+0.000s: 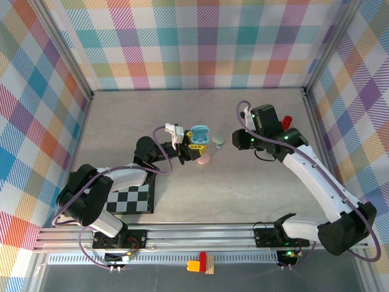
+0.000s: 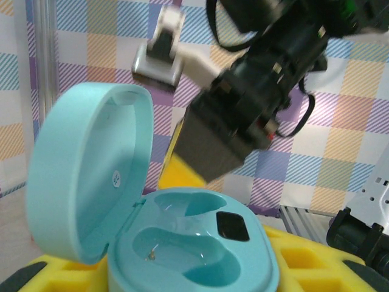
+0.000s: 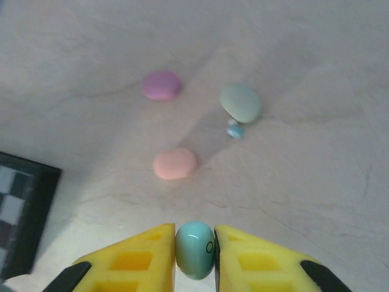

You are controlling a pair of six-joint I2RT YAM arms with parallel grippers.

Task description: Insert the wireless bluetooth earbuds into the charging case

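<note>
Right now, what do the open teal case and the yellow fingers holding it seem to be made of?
The charging case looks like glossy moulded plastic: soft highlights sit in its wells. The yellow fingers look like matte plastic, dull with square recesses; possibly printed, hard to tell.

A black-and-white checkerboard [image 1: 129, 199] lies flat on the grey table [image 1: 243, 188] near a metal rail [image 1: 200, 234], red and yellow blocks [image 1: 200, 263] sit just beyond it, and plaid walls [image 1: 200, 42] surround everything.
</note>
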